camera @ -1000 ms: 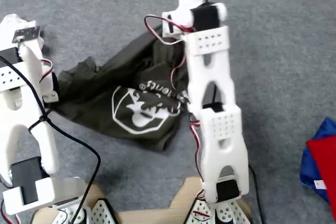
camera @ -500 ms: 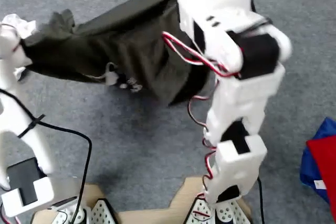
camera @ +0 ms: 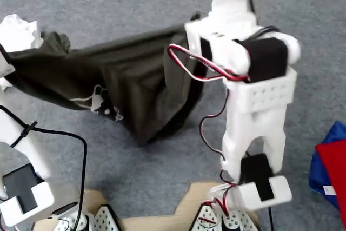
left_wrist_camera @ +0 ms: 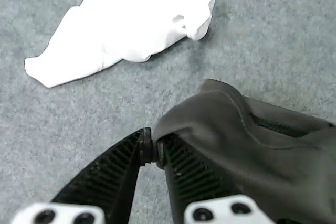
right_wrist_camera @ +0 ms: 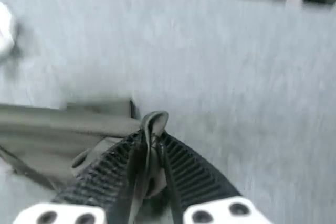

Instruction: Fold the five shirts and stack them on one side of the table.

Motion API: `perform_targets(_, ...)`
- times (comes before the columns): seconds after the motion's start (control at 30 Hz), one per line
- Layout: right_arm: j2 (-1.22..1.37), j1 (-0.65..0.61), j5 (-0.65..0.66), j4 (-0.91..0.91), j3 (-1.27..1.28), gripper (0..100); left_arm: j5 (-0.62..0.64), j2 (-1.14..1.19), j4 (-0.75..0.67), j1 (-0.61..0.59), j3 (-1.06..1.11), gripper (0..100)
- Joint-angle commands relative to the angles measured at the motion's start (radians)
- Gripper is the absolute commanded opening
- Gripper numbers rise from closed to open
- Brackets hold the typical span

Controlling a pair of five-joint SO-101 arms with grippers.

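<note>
A dark olive shirt (camera: 124, 79) with a white print hangs stretched between both arms above the grey table. My left gripper (left_wrist_camera: 152, 148) is shut on one edge of the olive shirt (left_wrist_camera: 247, 140), at the left in the high view. My right gripper (right_wrist_camera: 151, 129) is shut on a thin fold of the shirt's other edge (right_wrist_camera: 58, 124), behind the tall white arm (camera: 243, 63). A crumpled white shirt (left_wrist_camera: 126, 22) lies on the table beyond the left gripper, and shows at the far left in the high view as the white shirt (camera: 19, 31).
A red and blue pile of shirts (camera: 330, 169) lies at the table's right edge. Red and black cables (camera: 200, 68) hang off the right arm. The arm bases stand on a wooden plate (camera: 162, 215) at the front edge.
Both arms lifted the olive shirt off the table and pulled it taut. It has since been lifted higher, and the right arm has swung toward the front.
</note>
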Motion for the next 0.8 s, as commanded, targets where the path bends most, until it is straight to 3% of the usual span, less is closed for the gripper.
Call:
perform_targets(0.0,-0.087,0.025,0.009,0.011,0.245,0.9,-0.002,-0.036,0.008,-0.021,0.038,2)
perform_targets(0.23,-0.117,0.11,0.012,0.009,0.544,0.7,-0.002,-0.036,0.008,-0.021,0.229,2)
perform_targets(0.47,-0.122,0.205,0.236,0.011,0.802,0.6,0.005,-0.036,-0.051,-0.012,0.397,2)
perform_targets(0.6,-0.122,0.194,0.241,0.011,0.926,0.6,0.006,-0.036,-0.16,0.012,0.347,2)
perform_targets(0.77,-0.122,0.087,0.235,-0.002,1.013,0.6,0.006,-0.036,-0.173,0.11,0.087,2)
